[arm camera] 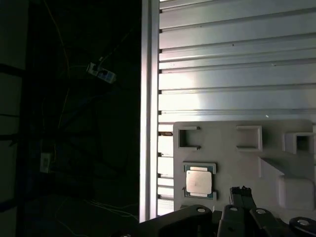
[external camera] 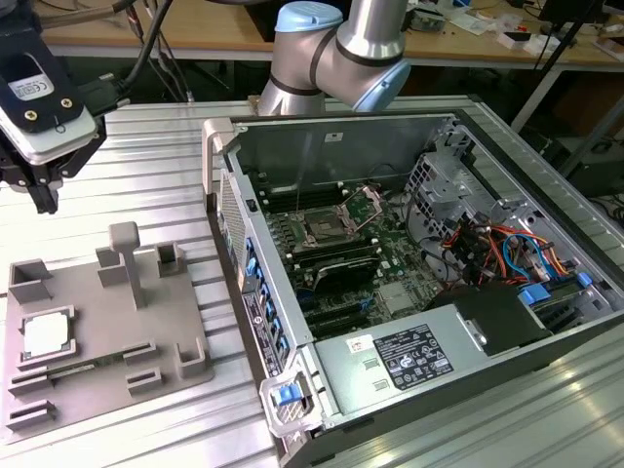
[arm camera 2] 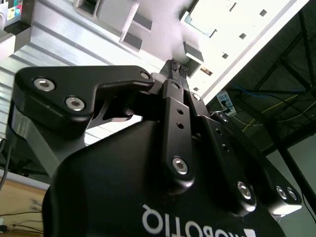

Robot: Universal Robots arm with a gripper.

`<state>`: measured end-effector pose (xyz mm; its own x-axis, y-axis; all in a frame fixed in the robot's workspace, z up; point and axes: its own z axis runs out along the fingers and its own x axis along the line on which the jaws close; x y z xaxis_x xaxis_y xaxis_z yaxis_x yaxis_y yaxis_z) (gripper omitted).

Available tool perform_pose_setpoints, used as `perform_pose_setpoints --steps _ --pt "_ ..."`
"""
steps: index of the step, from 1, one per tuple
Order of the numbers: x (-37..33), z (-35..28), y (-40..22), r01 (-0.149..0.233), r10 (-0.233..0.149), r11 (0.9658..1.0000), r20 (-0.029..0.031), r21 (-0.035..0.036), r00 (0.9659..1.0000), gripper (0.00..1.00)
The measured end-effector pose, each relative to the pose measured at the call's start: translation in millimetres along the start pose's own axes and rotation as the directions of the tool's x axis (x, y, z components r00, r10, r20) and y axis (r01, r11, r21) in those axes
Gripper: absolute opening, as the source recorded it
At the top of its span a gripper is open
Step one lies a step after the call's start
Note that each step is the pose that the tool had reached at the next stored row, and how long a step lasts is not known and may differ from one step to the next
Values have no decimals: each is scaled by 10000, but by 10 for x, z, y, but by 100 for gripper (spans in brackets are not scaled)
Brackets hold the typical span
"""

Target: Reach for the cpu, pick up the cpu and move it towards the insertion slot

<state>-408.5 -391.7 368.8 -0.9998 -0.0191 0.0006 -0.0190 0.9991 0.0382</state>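
Note:
The cpu (external camera: pixel 47 334) is a small silvery square lying flat in a recess at the near left of the grey tray (external camera: pixel 107 322). It also shows in the first wrist view, cpu (arm camera: pixel 199 180), with the fingertips (arm camera: pixel 242 190) a short way beside it. My gripper (external camera: pixel 44 198) hangs well above the table, beyond the tray's far left corner, apart from the cpu. In the second wrist view the gripper (arm camera 2: pixel 176 65) has its fingers pressed together, shut on nothing. The insertion slot (external camera: pixel 322 231), a metal-framed socket, sits on the motherboard inside the open computer case.
The open computer case (external camera: pixel 409 244) fills the exterior view's right, with cables, drive cage and a power supply inside. The tray carries a tall grey post (external camera: pixel 127 258) and several raised brackets. Ribbed metal table (external camera: pixel 146 156) lies around; its edge (arm camera: pixel 148 108) runs past the tray.

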Motion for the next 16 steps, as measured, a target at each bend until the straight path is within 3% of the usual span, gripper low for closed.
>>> perform_pose_setpoints --steps 16 --pt "122 3 0 1 -1 10000 1 -1 10000 11"
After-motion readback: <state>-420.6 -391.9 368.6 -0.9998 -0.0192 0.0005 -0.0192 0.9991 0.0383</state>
